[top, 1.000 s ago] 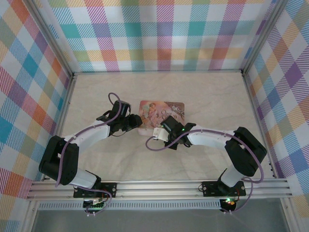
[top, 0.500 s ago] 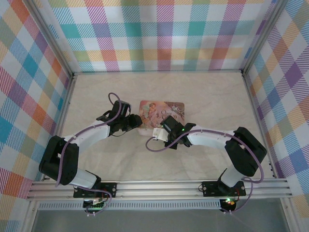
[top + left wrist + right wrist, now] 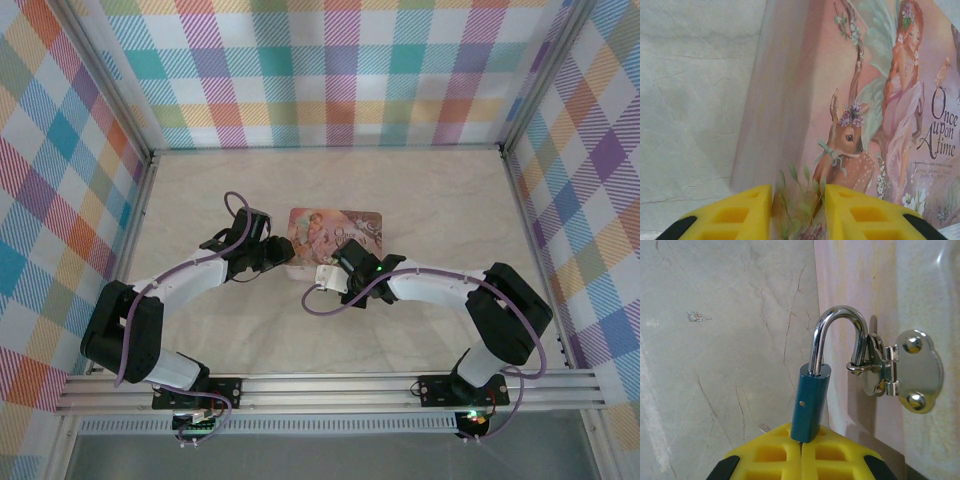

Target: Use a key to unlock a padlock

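Down at the bottom edge of the right wrist view, the right pincer (image 3: 801,449) has its yellow fingers (image 3: 767,457) pressed together, with no gap along the seam. The lower end of the padlock (image 3: 810,401) sits right on that seam, touching the fingertips. Whether anything is pinched between them is hidden.

The padlock's body is slim and teal-blue, with a small dot on its side. It stands nearly upright, leaning a little to the right at its top. Its polished silver shackle (image 3: 837,314) arches above it. The left leg of the shackle enters the top of the body. The right leg comes down through the ring of a silver clasp (image 3: 914,371) and ends there, beside the body rather than visibly in it. The clasp is a small plate with two rivets, fixed to the pale pink wall of the tin (image 3: 855,285) at the right of the frame. The marbled surface (image 3: 715,340) fills the left.

In the left wrist view, the left pincer (image 3: 798,202) stands partly apart at the bottom of the frame. The tin's short left edge, where its wall meets its illustrated lid, runs into the gap. I cannot tell whether the pads press on it.

From above, the tin lies mid-frame, with the left arm reaching to its left edge and the right arm to its lower edge.
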Action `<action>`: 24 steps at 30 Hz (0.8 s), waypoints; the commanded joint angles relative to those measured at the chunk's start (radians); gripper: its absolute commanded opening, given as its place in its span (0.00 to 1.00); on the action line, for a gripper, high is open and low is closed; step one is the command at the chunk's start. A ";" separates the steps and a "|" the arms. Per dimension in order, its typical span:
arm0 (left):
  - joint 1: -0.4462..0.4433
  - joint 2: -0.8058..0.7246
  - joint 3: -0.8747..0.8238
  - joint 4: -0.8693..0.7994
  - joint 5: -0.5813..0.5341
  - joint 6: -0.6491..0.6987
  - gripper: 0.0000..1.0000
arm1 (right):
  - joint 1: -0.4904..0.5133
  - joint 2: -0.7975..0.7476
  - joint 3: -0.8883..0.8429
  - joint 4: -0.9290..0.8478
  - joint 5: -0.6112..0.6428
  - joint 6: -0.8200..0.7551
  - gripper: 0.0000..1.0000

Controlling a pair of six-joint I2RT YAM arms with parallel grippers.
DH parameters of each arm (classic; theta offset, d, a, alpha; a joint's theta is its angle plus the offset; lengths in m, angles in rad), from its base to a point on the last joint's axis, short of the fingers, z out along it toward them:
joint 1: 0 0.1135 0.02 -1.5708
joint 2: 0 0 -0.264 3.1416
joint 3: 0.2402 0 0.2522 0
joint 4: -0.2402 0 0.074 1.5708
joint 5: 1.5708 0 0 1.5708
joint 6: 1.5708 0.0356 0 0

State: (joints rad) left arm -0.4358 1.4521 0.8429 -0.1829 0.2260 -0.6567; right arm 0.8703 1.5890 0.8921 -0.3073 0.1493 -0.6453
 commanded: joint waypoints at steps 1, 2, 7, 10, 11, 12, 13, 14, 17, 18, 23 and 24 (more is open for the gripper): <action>0.012 -0.001 0.025 -0.016 0.021 0.019 0.32 | 0.009 -0.010 0.018 0.050 -0.024 -0.027 0.01; 0.012 -0.001 0.025 -0.016 0.019 0.020 0.32 | 0.010 -0.012 0.015 0.055 -0.028 -0.031 0.01; 0.012 -0.002 0.026 -0.018 0.018 0.020 0.32 | 0.012 -0.015 0.005 0.069 -0.018 -0.057 0.01; 0.012 0.000 0.026 -0.017 0.019 0.020 0.32 | 0.012 -0.010 -0.002 0.074 0.004 -0.078 0.01; 0.013 0.002 0.027 -0.017 0.020 0.019 0.32 | 0.012 -0.010 -0.005 0.078 0.006 -0.083 0.01; 0.012 0.001 0.026 -0.016 0.019 0.020 0.32 | 0.012 -0.013 -0.011 0.085 0.006 -0.086 0.01; 0.012 0.001 0.027 -0.016 0.019 0.021 0.32 | 0.012 -0.016 -0.018 0.091 0.006 -0.091 0.01; 0.012 0.001 0.027 -0.016 0.018 0.021 0.32 | 0.012 -0.018 -0.020 0.093 0.007 -0.092 0.01; 0.012 0.007 0.029 -0.016 0.015 0.025 0.32 | 0.012 -0.023 -0.026 0.093 0.009 -0.099 0.01; 0.014 0.010 0.033 -0.019 0.013 0.025 0.32 | 0.012 -0.030 -0.034 0.097 0.010 -0.101 0.01; 0.014 0.005 0.032 -0.018 0.010 0.028 0.32 | 0.020 -0.042 -0.051 0.106 0.010 -0.091 0.01; 0.014 0.005 0.032 -0.018 0.010 0.029 0.32 | 0.026 -0.035 -0.043 0.107 0.009 -0.091 0.01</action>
State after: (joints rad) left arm -0.4347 1.4540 0.8478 -0.1894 0.2256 -0.6556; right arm 0.8772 1.5688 0.8486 -0.2310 0.1650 -0.7231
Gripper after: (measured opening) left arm 0.324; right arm 0.052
